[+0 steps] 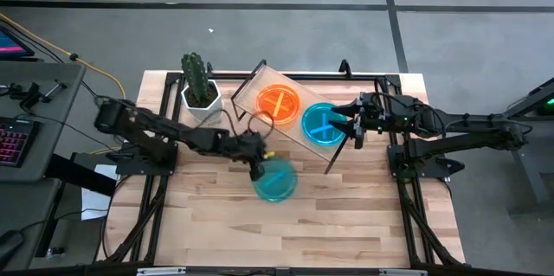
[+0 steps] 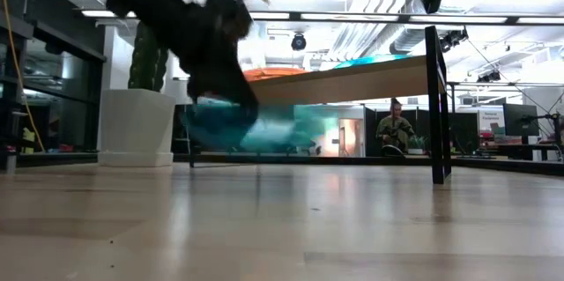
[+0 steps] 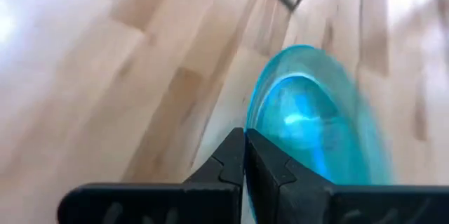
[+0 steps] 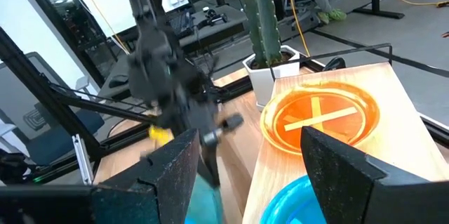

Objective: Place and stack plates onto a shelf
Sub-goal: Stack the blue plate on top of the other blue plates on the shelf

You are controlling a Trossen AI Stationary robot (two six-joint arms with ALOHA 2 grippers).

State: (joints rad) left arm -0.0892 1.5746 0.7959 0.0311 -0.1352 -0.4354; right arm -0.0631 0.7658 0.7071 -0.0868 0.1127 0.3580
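Nearby, cactus beside shelf.

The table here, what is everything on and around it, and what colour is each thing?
Orange plate: one, orange-red, on the shelf's end nearer the cactus.
Blue plate on the shelf: one, teal-blue, beside the orange plate, towards the right arm.
Held plate: one, teal-blue, in front of the shelf, above the tabletop.
Shelf: one, light wood on black wire legs, at the back of the table.
Cactus: one, green, in a white pot left of the shelf.
Keyboard: one, pink-lit, on the desk at far left.
People: two, one far off in the room, one nearer with only legs and green shoes showing.
Left gripper: dark, shut on the held plate's edge.
Right gripper: dark, open beside the shelf's blue plate.
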